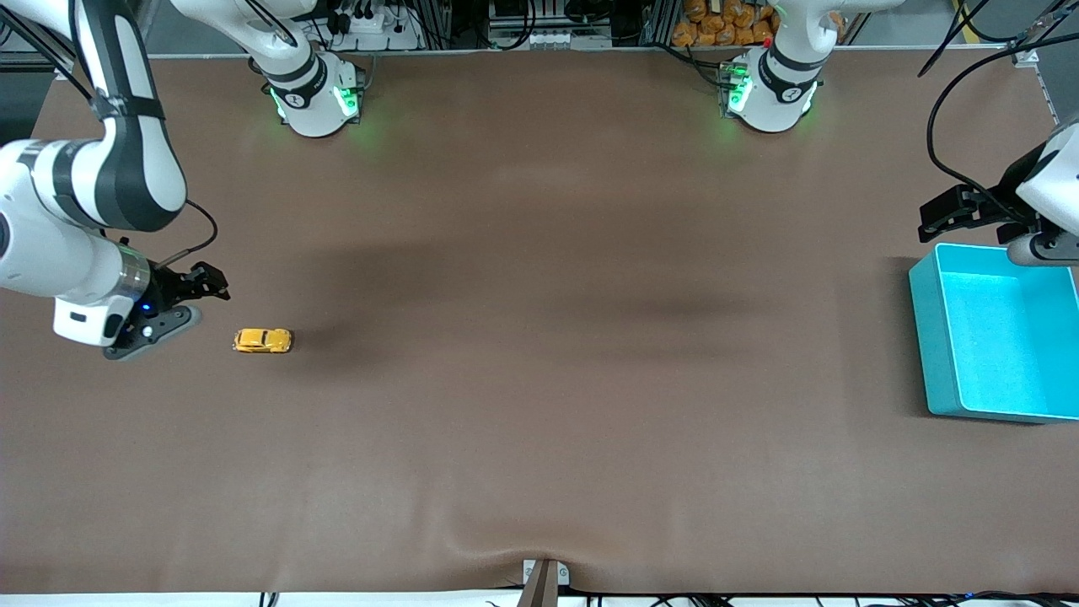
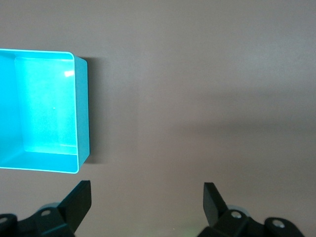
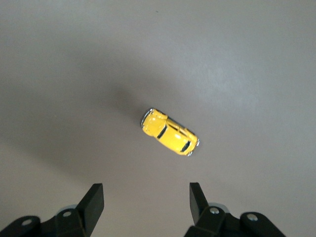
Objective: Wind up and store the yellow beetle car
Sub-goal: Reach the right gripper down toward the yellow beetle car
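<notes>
Right tool (image 1: 198,303): hangs high over the table (image 1: 539,421) at the right arm's end, well above the car's height. Its fingers (image 3: 94,202) stand apart with nothing between them, released.
Left tool (image 1: 957,215): waits over the table at the left arm's end, next to the bin's corner that lies farther from the front camera. Its fingers (image 2: 79,200) are spread wide and grasp nothing.
Yellow beetle car (image 1: 263,341): sits on its wheels on the table, free of both tools, near the right arm's end and well apart from the bin. In the right wrist view (image 3: 170,132) it lies ahead of the fingertips, not between them.
Turquoise bin (image 1: 927,337): stands on the table at the left arm's end, open side up, no car in it.
Table: brown covering, with soft shadows across the middle.
</notes>
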`<action>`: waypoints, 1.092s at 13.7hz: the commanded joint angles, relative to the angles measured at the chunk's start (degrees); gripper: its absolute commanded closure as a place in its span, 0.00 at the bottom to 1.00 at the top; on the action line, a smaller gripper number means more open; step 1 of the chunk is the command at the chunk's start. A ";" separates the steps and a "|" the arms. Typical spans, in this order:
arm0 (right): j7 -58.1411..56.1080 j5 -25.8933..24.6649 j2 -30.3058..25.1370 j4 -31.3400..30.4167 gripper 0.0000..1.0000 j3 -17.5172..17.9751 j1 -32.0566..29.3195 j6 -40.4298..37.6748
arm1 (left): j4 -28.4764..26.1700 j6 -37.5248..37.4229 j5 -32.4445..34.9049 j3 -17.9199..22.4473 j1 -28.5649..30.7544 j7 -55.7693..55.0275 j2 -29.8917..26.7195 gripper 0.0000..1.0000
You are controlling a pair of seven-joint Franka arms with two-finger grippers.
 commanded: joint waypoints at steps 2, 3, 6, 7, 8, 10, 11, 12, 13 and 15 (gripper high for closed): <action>-15.60 -0.67 2.03 0.56 0.17 -0.32 0.68 3.47 | 0.00 -0.41 -0.93 -0.03 0.09 0.07 -0.19 0.00; -18.69 -2.33 2.82 0.56 0.17 -0.32 0.68 4.70 | -0.17 -0.41 -0.67 -0.03 0.10 -0.19 -0.19 0.00; -28.79 -3.58 5.19 0.38 0.15 -0.24 0.41 8.21 | -0.26 -0.41 -0.49 -0.03 0.18 -0.63 -0.28 0.00; -30.04 -3.58 5.46 -0.23 0.15 -0.32 0.33 9.53 | -0.26 -0.41 -0.49 -0.03 0.18 -0.80 -0.19 0.00; -30.75 -3.58 5.55 -1.45 0.15 -0.24 -0.02 11.37 | -0.26 -0.41 -0.49 -0.03 0.10 -0.98 -0.19 0.00; -36.00 -3.58 5.64 -5.04 0.15 -0.24 -0.20 17.76 | -0.26 -0.41 -0.58 -0.03 0.01 -1.16 -0.19 0.00; -38.21 -3.58 5.64 -7.59 0.16 -0.24 -0.20 22.33 | -0.26 -0.41 -0.58 -0.03 0.01 -1.24 -0.10 0.00; -39.71 -3.58 5.64 -9.79 0.17 -0.24 -0.12 26.12 | -0.26 -0.41 -0.58 -0.03 0.01 -1.16 -0.10 0.00; -40.42 -3.58 5.73 -11.29 0.17 -0.24 -0.11 28.16 | -0.26 -0.41 -0.58 -0.03 0.01 -1.16 -0.10 0.00; -40.95 -3.49 6.25 -12.01 0.19 -0.15 -0.46 28.79 | -0.26 -0.41 -0.58 -0.03 0.01 -1.16 -0.10 0.00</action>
